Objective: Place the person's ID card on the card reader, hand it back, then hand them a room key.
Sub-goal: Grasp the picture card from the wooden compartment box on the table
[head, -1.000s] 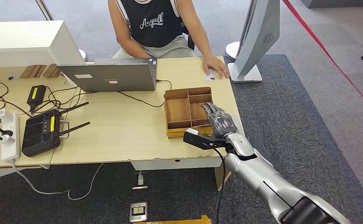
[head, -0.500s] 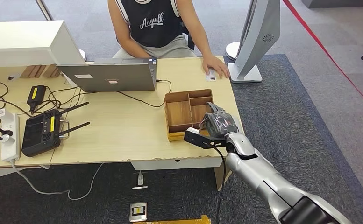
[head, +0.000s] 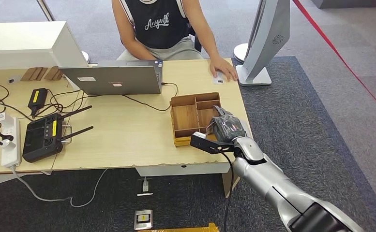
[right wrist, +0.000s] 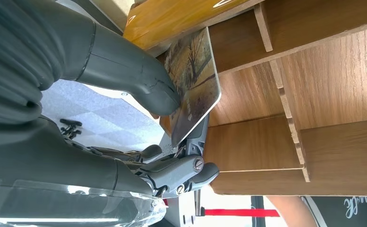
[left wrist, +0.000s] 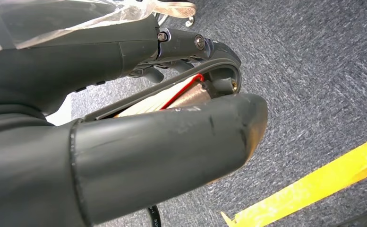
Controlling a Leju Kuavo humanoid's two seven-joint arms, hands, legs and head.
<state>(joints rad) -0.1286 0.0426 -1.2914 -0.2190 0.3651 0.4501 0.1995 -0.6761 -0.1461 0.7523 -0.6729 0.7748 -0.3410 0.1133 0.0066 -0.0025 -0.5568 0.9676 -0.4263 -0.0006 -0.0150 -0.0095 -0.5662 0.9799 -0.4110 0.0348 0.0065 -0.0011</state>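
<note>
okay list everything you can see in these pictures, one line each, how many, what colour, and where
Wooden tray: one, brown, compartmented, desk's right end.
Card: one, picture-printed, pinched over the tray.
Laptop: one, grey, open, desk's far side.
Controller: one, black with antennas, desk's left.
Power strip: one, white, desk's left edge.
Charger: one, black, behind the controller.
White box: one, desk's far left.
Small card: one, pale, under the person's hand.
Stand: one, grey, on the floor right of the desk.
Person: one, dark top, seated opposite.
Right hand: grey, holds the card.
Left hand: grey, over carpet.
</note>
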